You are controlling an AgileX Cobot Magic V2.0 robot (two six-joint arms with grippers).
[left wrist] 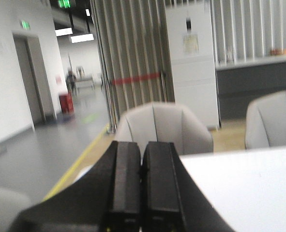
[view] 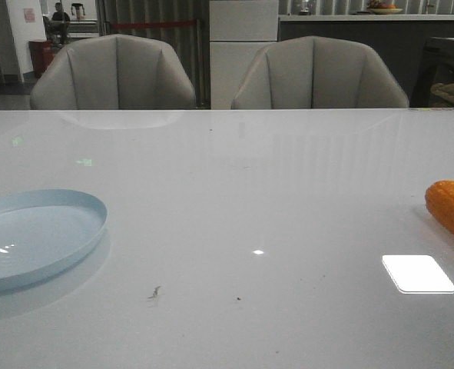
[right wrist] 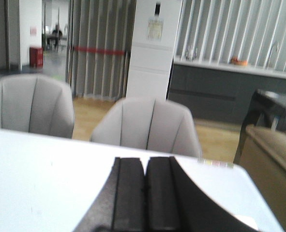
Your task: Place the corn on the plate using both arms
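I see the bumpy, glossy orange corn [view: 451, 210] at the table's [view: 234, 192] far right edge, well apart from the smooth, shallow pale blue plate [view: 34, 234] at far left. My left gripper [left wrist: 142, 186] and right gripper [right wrist: 145, 195] have flat black fingers pressed together, holding nothing.

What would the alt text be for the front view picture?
A pale blue plate sits empty at the left edge of a glossy white table, and an orange corn cob lies at the far right edge. Two grey chairs stand behind.
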